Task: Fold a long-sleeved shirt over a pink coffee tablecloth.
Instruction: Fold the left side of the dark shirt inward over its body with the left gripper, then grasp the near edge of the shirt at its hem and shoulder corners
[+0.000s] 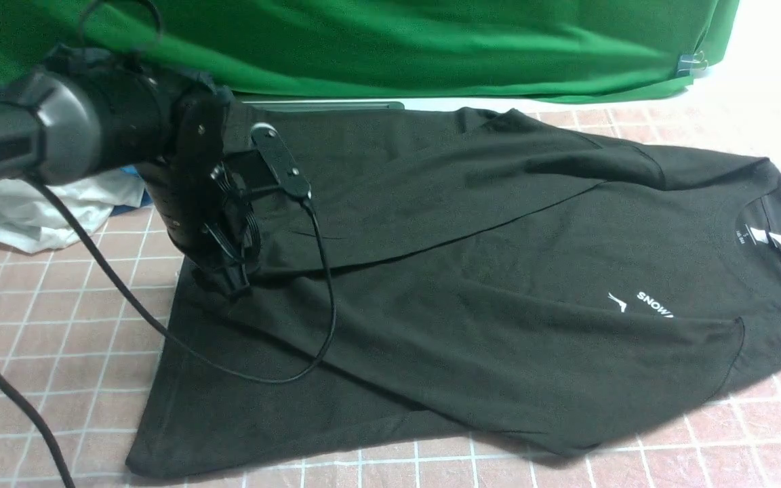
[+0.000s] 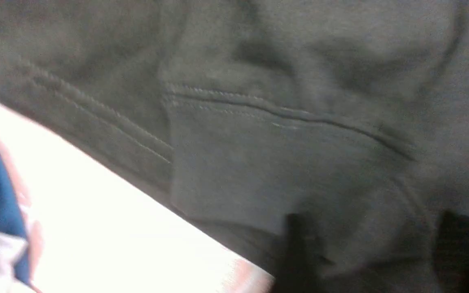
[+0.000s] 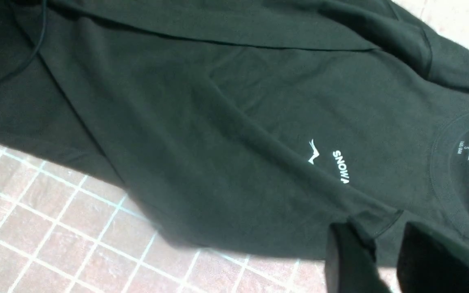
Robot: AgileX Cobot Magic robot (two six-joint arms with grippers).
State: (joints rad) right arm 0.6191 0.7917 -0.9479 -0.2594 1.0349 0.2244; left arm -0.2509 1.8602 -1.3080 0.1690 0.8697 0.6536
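The black long-sleeved shirt lies spread on the pink coffee tablecloth, collar to the right, both sleeves folded across the body. Its white logo and neck tag face up. My left gripper hangs low over the shirt's hem end. In the left wrist view its fingers stand far apart, open, over a stitched cuff of the shirt. My right gripper is outside the front view. Its jaws show a gap over the shirt's near edge, with tablecloth visible through the gap.
A heap of white and blue garments lies behind the left arm at the far left. The green backdrop hangs along the back. A black cable from the left wrist droops onto the shirt.
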